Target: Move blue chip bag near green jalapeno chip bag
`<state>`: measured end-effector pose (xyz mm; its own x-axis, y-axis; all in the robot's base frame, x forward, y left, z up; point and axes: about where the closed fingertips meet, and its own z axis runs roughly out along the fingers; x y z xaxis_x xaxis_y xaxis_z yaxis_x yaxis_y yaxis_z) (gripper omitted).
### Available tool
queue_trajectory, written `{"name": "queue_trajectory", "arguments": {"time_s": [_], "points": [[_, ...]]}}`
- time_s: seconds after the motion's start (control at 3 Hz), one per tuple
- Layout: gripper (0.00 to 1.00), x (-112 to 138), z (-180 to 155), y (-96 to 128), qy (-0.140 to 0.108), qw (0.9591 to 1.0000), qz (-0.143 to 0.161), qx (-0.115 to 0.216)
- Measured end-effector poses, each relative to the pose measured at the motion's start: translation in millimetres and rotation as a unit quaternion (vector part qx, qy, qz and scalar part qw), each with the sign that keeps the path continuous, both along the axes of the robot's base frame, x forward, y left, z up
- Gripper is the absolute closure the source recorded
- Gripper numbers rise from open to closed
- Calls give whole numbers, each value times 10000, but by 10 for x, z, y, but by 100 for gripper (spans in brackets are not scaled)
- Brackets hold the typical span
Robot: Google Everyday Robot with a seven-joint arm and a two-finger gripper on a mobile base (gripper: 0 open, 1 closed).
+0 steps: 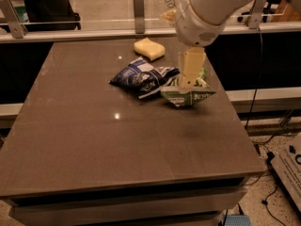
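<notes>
The blue chip bag lies crumpled on the dark table, a little behind its middle. The green jalapeno chip bag lies right beside it on the right, their edges touching or nearly so. My gripper hangs from the white arm above the green bag and covers part of it. It holds nothing that I can see.
A yellow sponge lies at the back of the table behind the blue bag. A glass-and-metal railing runs along the far edge. The table's right edge is just right of the green bag. Cables lie on the floor at right.
</notes>
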<state>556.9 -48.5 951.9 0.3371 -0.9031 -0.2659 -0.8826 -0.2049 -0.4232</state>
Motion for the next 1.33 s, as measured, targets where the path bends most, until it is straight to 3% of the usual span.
{"name": "queue_trajectory", "arguments": {"time_s": [0.33,0.67,1.0,1.33], "points": [[0,-128,195,-455,16,9970,-303,714],[0,-319,293,-903,52,9874,-590,1468],[0,-401,358,-936,85,9836,-649,1680],[0,-388,347,-916,78,9845,-627,1633]]}}
